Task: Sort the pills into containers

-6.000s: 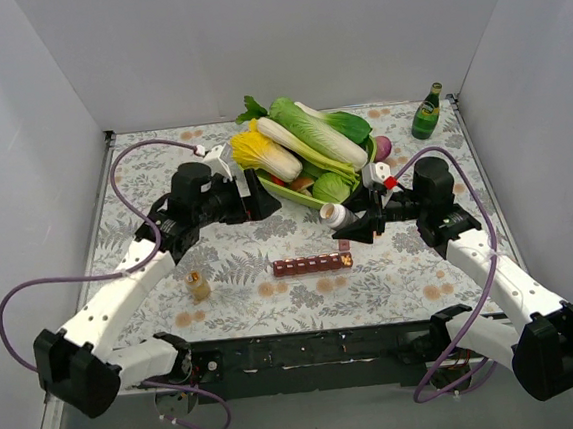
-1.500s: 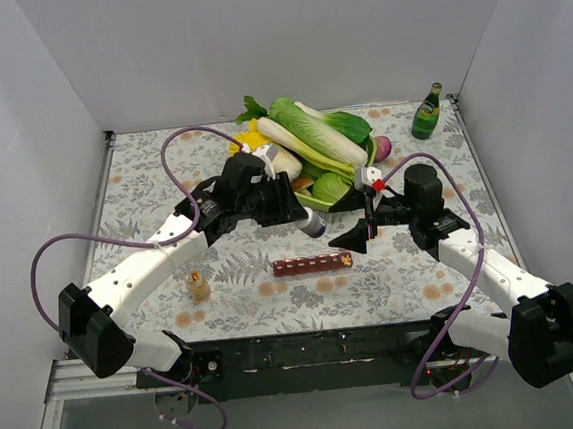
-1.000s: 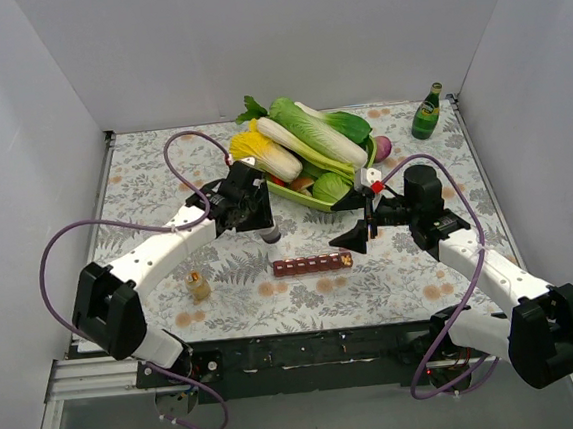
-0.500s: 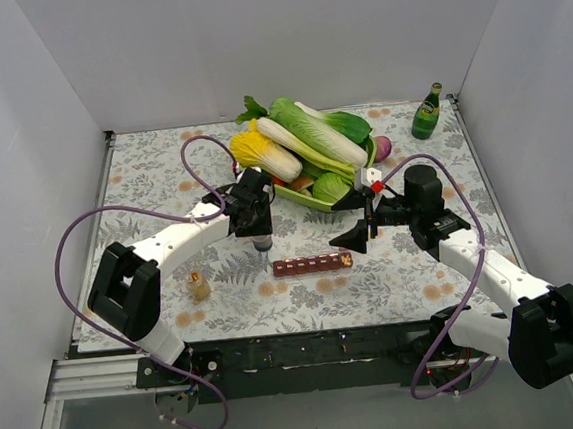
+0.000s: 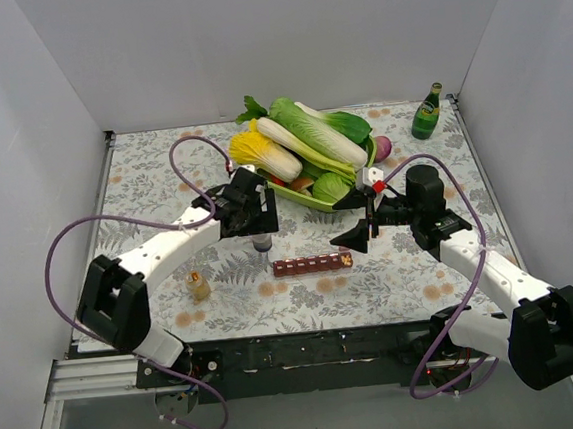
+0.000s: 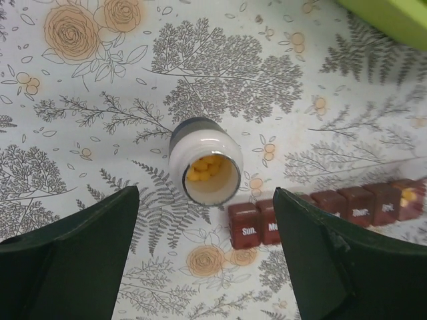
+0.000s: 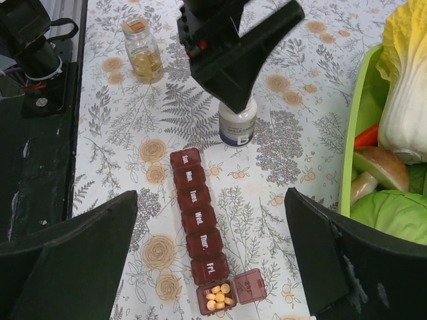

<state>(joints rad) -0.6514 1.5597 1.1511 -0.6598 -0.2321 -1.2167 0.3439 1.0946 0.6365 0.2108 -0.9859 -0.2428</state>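
Note:
The containers are one dark red pill organiser lying on the floral cloth; the right wrist view shows it with its far-end lid flipped open. Orange-yellow pills fill that end compartment; the other lids are shut. A small white bottle stands upright and uncapped just left of the organiser's "Sun." end, with more pills inside. My left gripper hovers over it, open, its fingers apart from the bottle. My right gripper is open above the organiser, holding nothing.
A green tray piled with cabbages and other vegetables stands behind the bottle, its rim near the right arm. A small glass jar sits at front left. A green glass bottle is at the back right corner.
The left arm carried the white bottle leftward, set it upright beside the organiser's end and opened its jaws off it. The right arm has stayed still for the last second.

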